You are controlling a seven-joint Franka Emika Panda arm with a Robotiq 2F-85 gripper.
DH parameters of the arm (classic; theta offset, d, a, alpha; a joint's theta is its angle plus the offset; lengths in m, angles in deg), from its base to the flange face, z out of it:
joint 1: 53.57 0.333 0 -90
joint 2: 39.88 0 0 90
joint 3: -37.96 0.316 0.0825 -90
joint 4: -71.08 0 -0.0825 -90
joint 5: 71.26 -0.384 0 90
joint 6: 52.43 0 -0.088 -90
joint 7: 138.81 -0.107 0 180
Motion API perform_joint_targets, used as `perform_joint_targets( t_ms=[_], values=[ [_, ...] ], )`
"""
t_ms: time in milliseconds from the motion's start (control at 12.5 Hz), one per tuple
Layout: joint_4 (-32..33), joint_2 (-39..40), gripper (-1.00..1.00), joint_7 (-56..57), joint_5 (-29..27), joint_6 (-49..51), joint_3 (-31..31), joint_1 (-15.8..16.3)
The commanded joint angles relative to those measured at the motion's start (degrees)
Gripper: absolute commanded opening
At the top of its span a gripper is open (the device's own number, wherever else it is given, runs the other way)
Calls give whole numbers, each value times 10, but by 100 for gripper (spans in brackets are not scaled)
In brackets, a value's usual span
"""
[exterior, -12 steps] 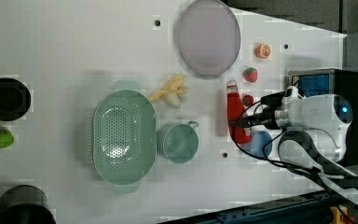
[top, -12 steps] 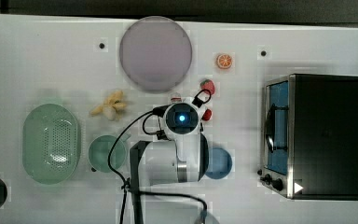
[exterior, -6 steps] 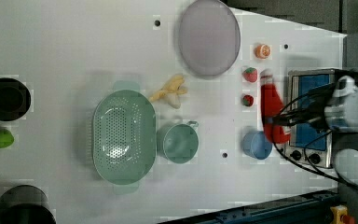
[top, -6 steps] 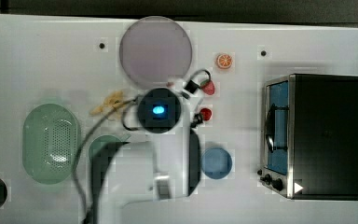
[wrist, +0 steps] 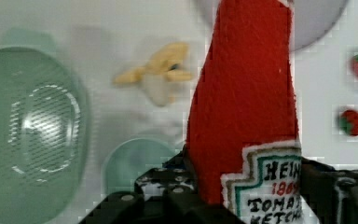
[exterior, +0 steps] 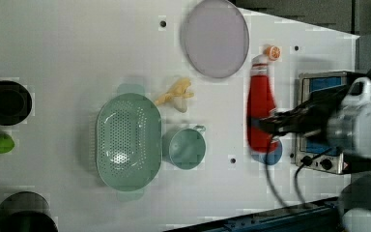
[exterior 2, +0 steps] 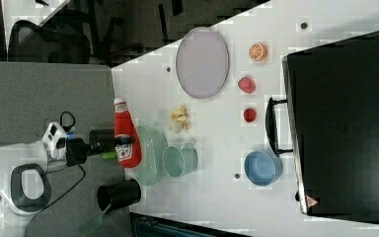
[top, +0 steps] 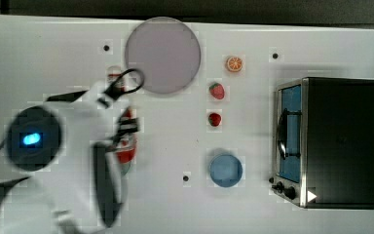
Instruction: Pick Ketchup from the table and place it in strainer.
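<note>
My gripper (exterior: pixel 270 124) is shut on the lower body of the ketchup (exterior: pixel 261 99), a red squeeze bottle with a white cap, held up off the table. In the right view the ketchup (exterior 2: pixel 125 136) hangs by the near rim of the strainer (exterior 2: pixel 150 153), with the gripper (exterior 2: pixel 112 143) behind it. The pale green strainer (exterior: pixel 128 140) lies at the left view's left of centre. In the wrist view the ketchup (wrist: pixel 247 93) stands between the black fingers (wrist: pixel 135 198), and the strainer (wrist: pixel 32 135) lies off to one side. In the top view the arm carries the ketchup (top: pixel 125 153) at the top view's left.
A green cup (exterior: pixel 186 147) stands right beside the strainer. A yellow banana toy (exterior: pixel 176 94), a grey-lilac plate (exterior: pixel 215 38), two strawberries (top: pixel 216 91) (top: pixel 215 119), an orange slice (top: pixel 234 64), a blue cup (top: pixel 225 170) and a toaster oven (top: pixel 338 141) are also on the table.
The arm has swung to the top view's left with the ketchup in its grip, away from the strawberries and blue cup and toward the strainer's side.
</note>
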State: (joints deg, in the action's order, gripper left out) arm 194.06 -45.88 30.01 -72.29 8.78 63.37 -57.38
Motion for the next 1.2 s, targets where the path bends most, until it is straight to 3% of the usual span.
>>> perform_joint_targets(
  t_ms=[80,560,960,1040,1200],
  values=[
    [7,37,25,-162,-15,4,61,22],
    [4,159,25,-334,-12,-152,160,37],
    [9,286,25,-412,60,-251,161,71],
    [10,306,31,-426,68,-276,157,73],
    [12,332,72,-434,85,-324,150,77]
  ],
)
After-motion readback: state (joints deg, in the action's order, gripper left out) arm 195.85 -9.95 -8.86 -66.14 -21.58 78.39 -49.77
